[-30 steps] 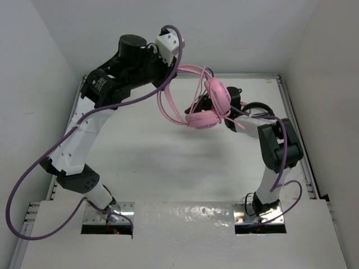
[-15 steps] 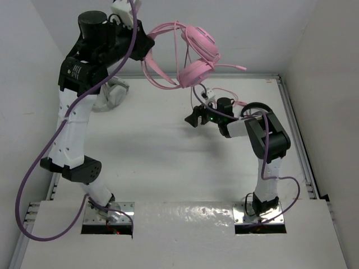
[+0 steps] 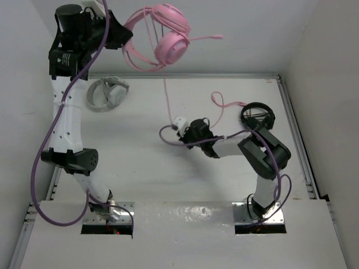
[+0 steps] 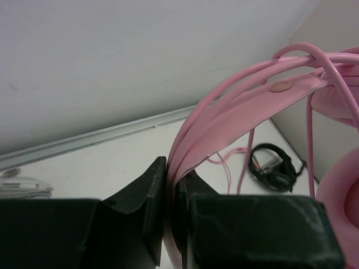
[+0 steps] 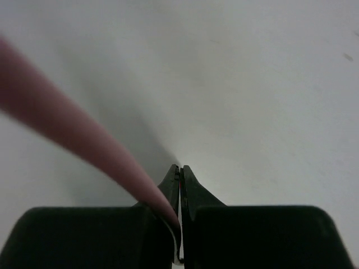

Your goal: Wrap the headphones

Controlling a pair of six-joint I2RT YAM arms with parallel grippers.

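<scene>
The pink headphones (image 3: 168,36) hang high at the back left, earcups out to the right and boom mic (image 3: 210,37) pointing right. My left gripper (image 3: 122,38) is shut on their pink headband (image 4: 235,120), which runs out from between the black fingers (image 4: 140,196) in the left wrist view. The thin pink cable (image 3: 166,95) drops from the headset to my right gripper (image 3: 174,124), low over the middle of the table. In the right wrist view the jaws (image 5: 180,168) stand shut, with the blurred cable (image 5: 73,134) running into them from the upper left.
Grey-white headphones (image 3: 106,92) lie at the back left of the table. Smaller black headphones (image 3: 258,115) lie at the back right, also seen as black headphones (image 4: 272,171) from the left wrist. A loose loop of pink cable (image 3: 224,103) rests beside them. White walls enclose three sides.
My left arm has lifted the headphones up and to the left. My right gripper let go by the headset, swung down and left over the table, and shut on the cable.
</scene>
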